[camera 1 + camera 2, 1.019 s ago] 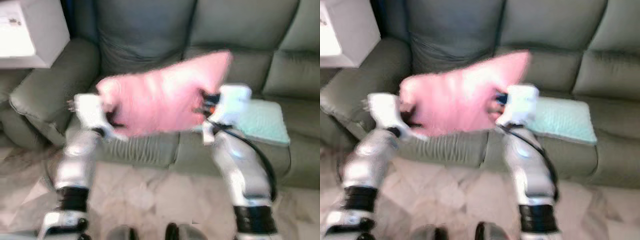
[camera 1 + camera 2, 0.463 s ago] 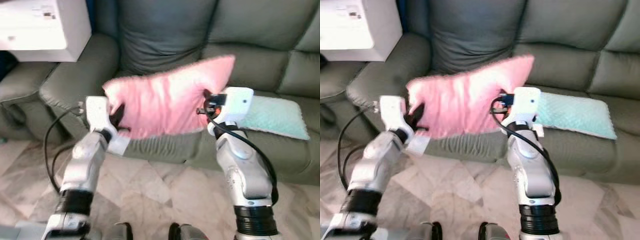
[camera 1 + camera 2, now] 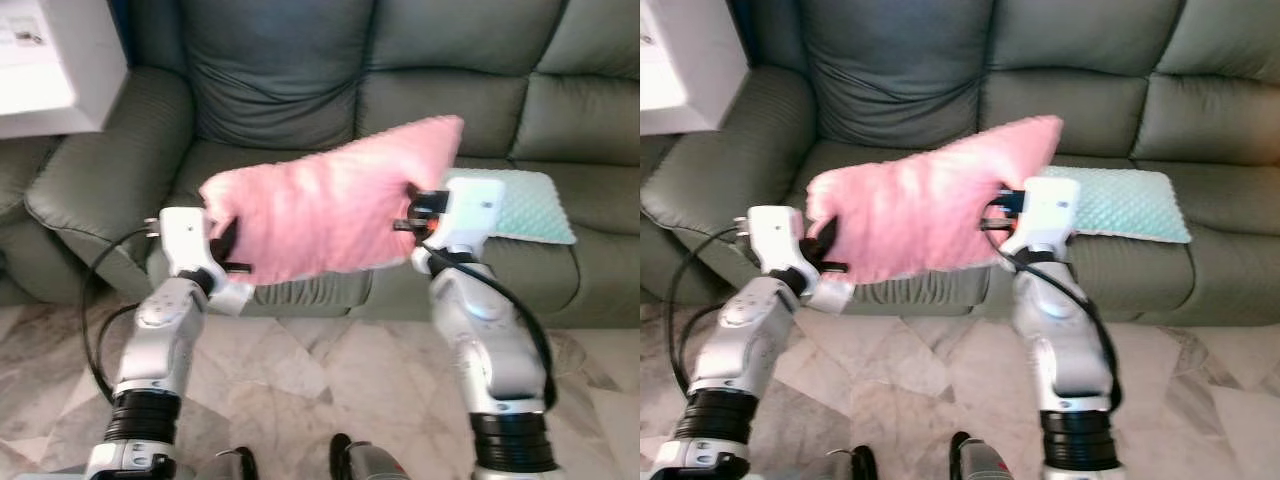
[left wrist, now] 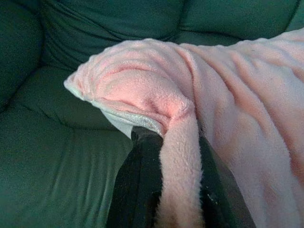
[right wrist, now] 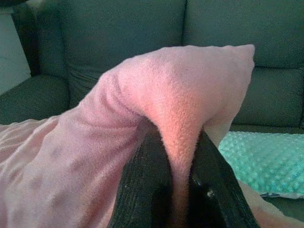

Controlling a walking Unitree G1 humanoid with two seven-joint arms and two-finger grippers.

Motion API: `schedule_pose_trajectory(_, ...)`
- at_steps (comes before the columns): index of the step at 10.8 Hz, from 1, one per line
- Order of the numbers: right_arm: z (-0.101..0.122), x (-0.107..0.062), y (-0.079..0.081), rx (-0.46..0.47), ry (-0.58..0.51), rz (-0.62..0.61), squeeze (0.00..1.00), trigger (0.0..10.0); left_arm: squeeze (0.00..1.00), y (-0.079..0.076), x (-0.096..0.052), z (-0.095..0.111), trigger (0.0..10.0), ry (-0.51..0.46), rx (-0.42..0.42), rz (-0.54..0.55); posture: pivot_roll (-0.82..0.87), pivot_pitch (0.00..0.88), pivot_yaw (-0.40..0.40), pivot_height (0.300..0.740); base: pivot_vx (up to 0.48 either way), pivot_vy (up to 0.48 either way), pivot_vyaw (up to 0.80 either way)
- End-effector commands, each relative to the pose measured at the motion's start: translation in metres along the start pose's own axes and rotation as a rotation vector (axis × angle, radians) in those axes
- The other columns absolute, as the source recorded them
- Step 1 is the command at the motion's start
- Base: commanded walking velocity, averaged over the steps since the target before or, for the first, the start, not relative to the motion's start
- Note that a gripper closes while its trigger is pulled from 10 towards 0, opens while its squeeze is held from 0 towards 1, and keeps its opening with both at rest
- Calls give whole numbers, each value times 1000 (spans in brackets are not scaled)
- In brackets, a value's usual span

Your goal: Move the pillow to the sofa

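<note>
My left pincer (image 4: pixel 178 190) is clamped on one end of the pink pillow (image 3: pixel 325 205), and my right pincer (image 5: pixel 180 185) pinches the other end. Between them I hold the pillow in the air above the front edge of the grey-green sofa (image 3: pixel 290 90), where a mint cushion (image 3: pixel 520 205) lies on the seat.

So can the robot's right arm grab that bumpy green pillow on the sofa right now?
Probably not yet. The right gripper is shut on one end of the pink pillow, and the left gripper pinches the other end. The mint pillow lies close beyond on the sofa, but the gripper is busy.
</note>
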State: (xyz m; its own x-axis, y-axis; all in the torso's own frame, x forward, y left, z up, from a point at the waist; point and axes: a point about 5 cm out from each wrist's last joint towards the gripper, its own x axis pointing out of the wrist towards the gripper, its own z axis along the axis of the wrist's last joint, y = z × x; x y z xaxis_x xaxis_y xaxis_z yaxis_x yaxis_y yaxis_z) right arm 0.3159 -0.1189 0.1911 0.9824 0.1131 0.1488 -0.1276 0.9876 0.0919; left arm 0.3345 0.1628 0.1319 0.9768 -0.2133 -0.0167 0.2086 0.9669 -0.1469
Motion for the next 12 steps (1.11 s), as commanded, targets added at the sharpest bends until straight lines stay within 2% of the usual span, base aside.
schedule_pose_trajectory(1, 1, 0, 1, -5, -17, 9, 0, 10000, 0, 1, -1, 6, 10000, -32, 8, -3, -70, 178, -74, 740, 0, 0, 0)
schedule_pose_trajectory(4, -1, -2, 2, -8, -9, 12, 0, 10000, 0, 1, 0, 11, 10000, -59, -3, -22, -71, 178, -67, 740, 0, 0, 0)
schedule_pose_trajectory(12, -1, -3, 4, -14, -14, 19, 0, 10000, 0, -6, 0, 12, 10000, -63, -14, -70, -75, 183, -62, 740, 444, 0, 0)
